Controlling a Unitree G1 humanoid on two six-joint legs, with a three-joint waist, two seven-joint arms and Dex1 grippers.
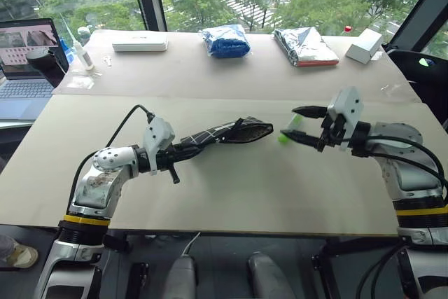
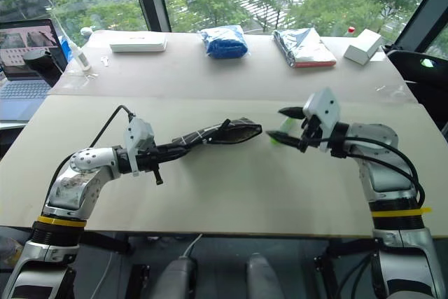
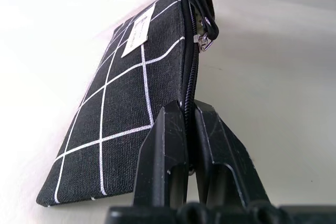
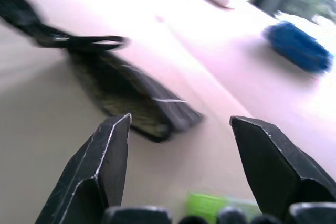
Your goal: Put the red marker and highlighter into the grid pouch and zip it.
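Above the highlighter (image 1: 288, 134), right hand (image 1: 302, 125) spread empty; left hand (image 3: 190, 129) clamps grid pouch (image 3: 126, 108).

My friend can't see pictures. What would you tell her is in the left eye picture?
The robot's left pincer is shut on one end of the grid pouch, holding it above the table with its mouth gaping toward the open, empty right pincer. The green highlighter lies on the table beside that pincer. A blue bag and a silver bag sit farther back.
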